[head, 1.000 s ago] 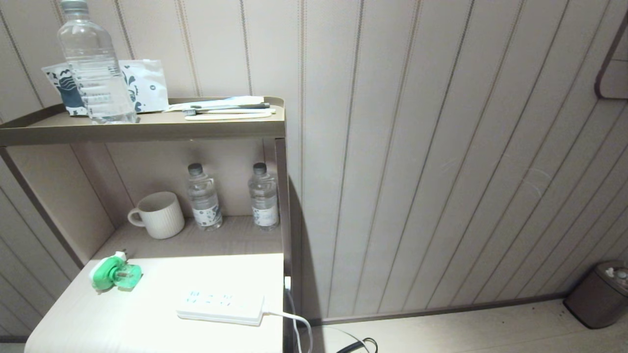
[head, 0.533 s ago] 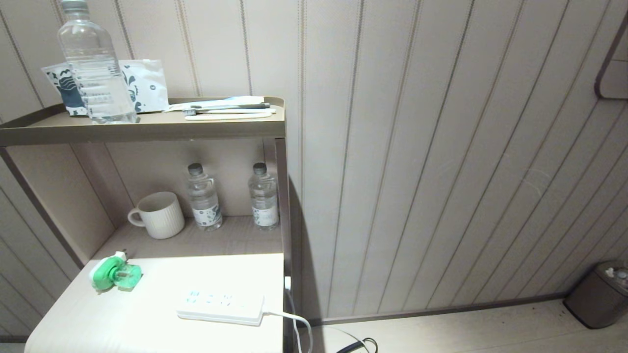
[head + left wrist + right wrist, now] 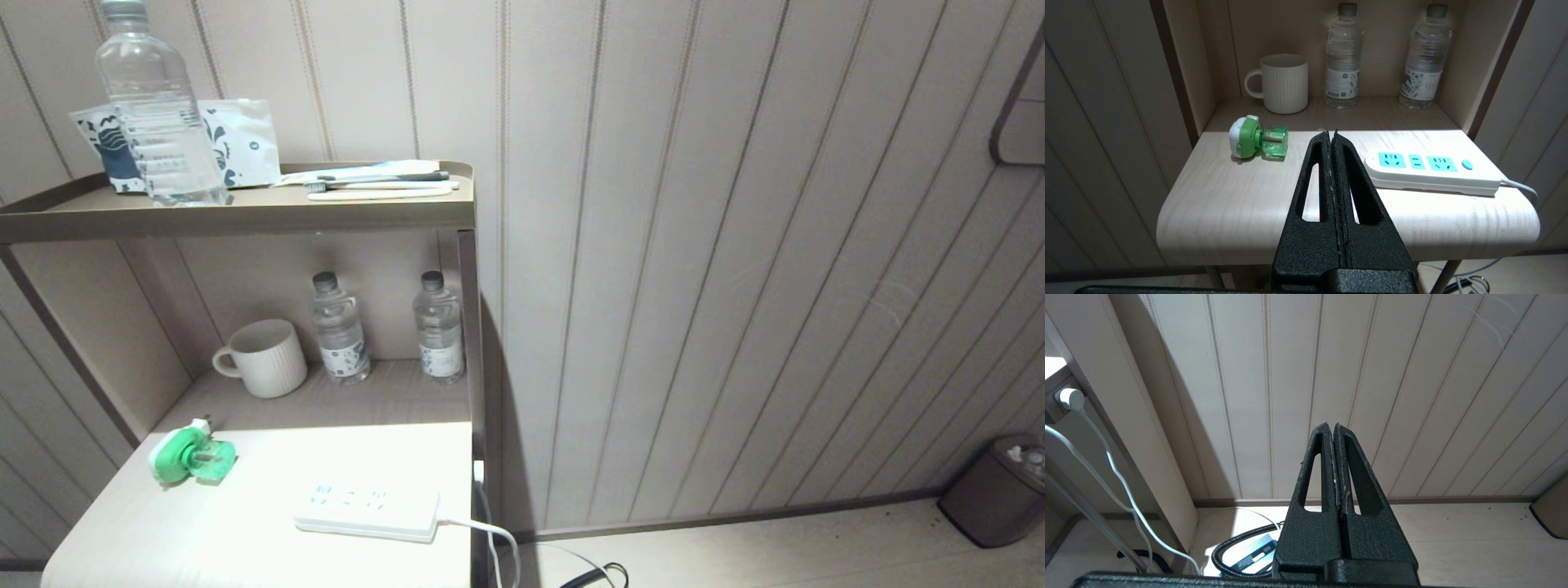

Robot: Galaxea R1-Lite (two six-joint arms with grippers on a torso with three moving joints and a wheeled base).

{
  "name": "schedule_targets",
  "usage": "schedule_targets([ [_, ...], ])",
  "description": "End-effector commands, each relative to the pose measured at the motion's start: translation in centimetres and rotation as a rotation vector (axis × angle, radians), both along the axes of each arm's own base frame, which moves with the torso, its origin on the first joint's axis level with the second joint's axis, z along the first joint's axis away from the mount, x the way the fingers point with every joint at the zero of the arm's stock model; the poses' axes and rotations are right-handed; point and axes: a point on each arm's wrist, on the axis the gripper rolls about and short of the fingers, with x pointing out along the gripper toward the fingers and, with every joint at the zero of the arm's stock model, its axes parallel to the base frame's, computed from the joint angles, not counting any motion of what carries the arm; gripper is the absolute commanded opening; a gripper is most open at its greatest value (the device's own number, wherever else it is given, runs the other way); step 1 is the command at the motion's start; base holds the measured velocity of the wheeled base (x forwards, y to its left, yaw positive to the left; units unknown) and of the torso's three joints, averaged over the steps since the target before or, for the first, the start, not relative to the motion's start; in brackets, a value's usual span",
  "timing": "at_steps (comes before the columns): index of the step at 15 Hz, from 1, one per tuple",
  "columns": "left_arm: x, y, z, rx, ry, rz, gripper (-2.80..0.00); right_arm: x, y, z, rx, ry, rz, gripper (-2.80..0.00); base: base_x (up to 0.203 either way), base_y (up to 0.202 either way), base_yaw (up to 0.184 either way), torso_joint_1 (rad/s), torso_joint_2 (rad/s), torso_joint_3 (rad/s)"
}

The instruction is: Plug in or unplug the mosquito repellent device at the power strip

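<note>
While neither arm shows in the head view, we read both grippers from their wrist cameras. The left gripper [image 3: 1332,132] has its fingers pressed flat together, holding nothing, and hangs in front of the pale table [image 3: 245,539], pointing between the two task items. The right gripper [image 3: 1330,425] is likewise clamped on nothing — it faces the panelled wall [image 3: 1372,375] off to the table's side, above the floor.

The mosquito repellent device [image 3: 190,453] lies on its side near the table's back left corner, unplugged, its green bottle toward the power strip [image 3: 367,508]. The strip lies flat toward the front right, well apart from the device; its white cord [image 3: 490,539] drops over the right edge.

Behind, in the shelf recess — a white mug [image 3: 265,358] and two water bottles [image 3: 339,331].
</note>
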Motion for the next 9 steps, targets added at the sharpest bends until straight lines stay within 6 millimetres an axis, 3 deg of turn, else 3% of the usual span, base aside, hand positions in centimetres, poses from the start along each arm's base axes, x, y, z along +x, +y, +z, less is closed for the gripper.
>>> schedule_targets([
  [1,0.02,0.0,0.01,0.0,0.002,0.001,-2.8,0.01,-0.01,0.01,0.008,0.0,-0.002,-2.8,0.0,0.0,0.0,0.0,0.0,0.0],
  [9,0.01,0.0,0.02,0.0,0.001,0.0,-2.8,0.08,-0.07,0.1,0.048,-0.016,-0.034,-2.8,0.0,0.0,0.0,0.0,0.0,0.0],
])
